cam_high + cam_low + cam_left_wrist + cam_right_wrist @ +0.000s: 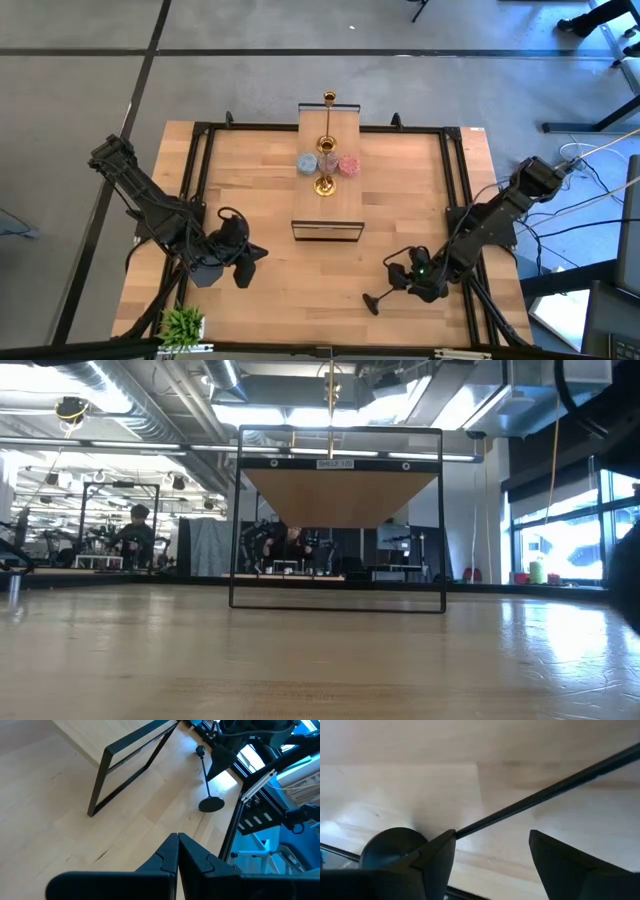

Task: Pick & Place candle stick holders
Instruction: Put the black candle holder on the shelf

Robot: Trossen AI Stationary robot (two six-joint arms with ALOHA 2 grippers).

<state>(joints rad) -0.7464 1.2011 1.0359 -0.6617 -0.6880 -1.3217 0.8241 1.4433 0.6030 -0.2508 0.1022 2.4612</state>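
A long black candle stick holder (pixel 380 294) lies on its side on the table at the near right. Its round base (pixel 390 845) points toward the near edge, and its stem (pixel 530 795) runs up toward my right gripper (pixel 400 278). That gripper is open, pointing steeply down, with the stem crossing just beyond its fingertips (pixel 492 837). Gold holders (pixel 327 145) and small sparkly cups, blue (pixel 306 163) and pink (pixel 349 163), stand on a wooden plank (pixel 340 205) at the table's middle far side. My left gripper (pixel 250 262) hovers shut at the near left. My right gripper stands open over the lying black holder's stem, close to its base. One fingertip (pixel 442 847) overlaps the stem (pixel 470 826) in the right wrist view. Whether it touches the stem, I cannot tell.
The plank rests on a black metal frame (pixel 326 230) in the table's middle. A small green potted plant (pixel 183 322) sits at the near left corner. Black rails (pixel 455 180) run along the table's sides. Bare wood lies between the two grippers.
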